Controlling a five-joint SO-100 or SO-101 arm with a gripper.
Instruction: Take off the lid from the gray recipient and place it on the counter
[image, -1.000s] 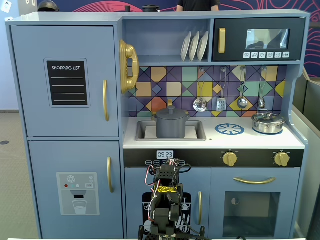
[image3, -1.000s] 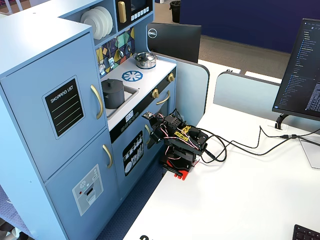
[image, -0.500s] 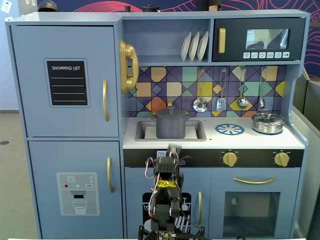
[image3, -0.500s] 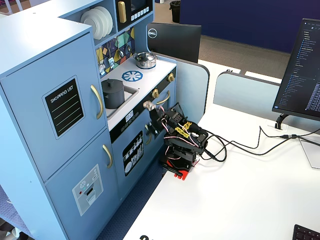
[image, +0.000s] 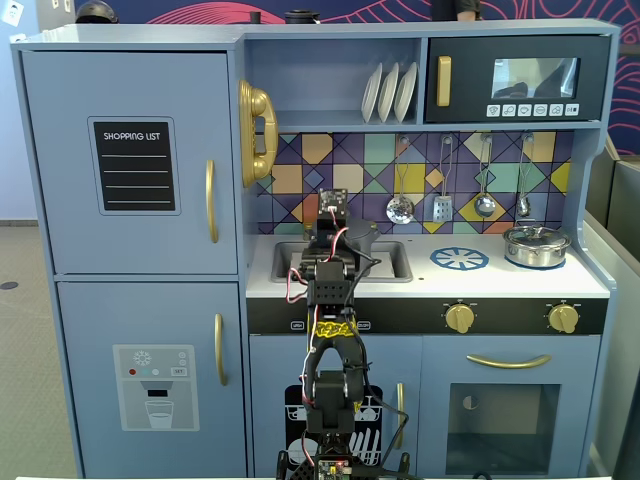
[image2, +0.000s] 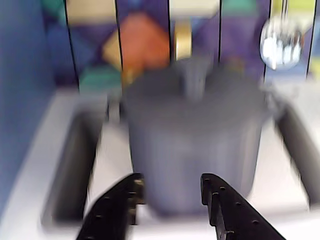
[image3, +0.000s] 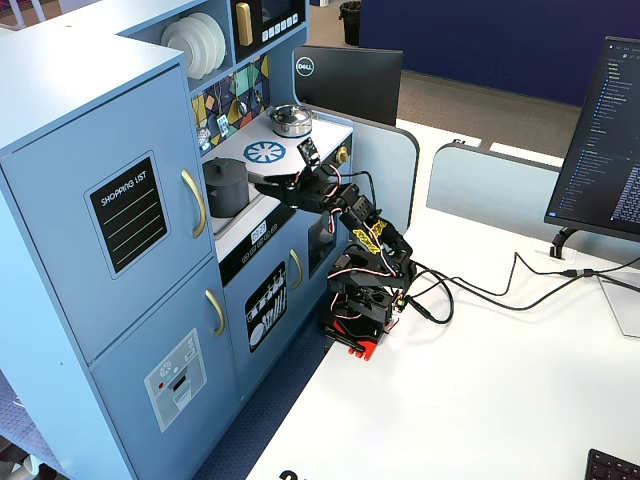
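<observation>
Sink recess (image2: 75, 170) is occupying the left part of the white counter (image: 590, 282), seen blurred in the wrist view. Gray recipient (image2: 195, 150) is standing in that recess, with the lid (image2: 195, 87) sitting on top, knob upright; in a fixed view the pot (image3: 224, 188) is showing beside the fridge column. Gripper (image2: 170, 192) is hovering just in front of the recipient in the wrist view, its two black fingers (image2: 220, 202) spread apart with nothing between them, not touching the pot as far as the blur allows. Arm (image: 330, 330) is reaching up from the table over the counter's front edge in a fixed view, hiding most of the pot there. Burner circle (image: 459, 259) is lying further right on the counter. Silver pot (image: 536, 245) is resting at the far right, well apart from the gripper.
</observation>
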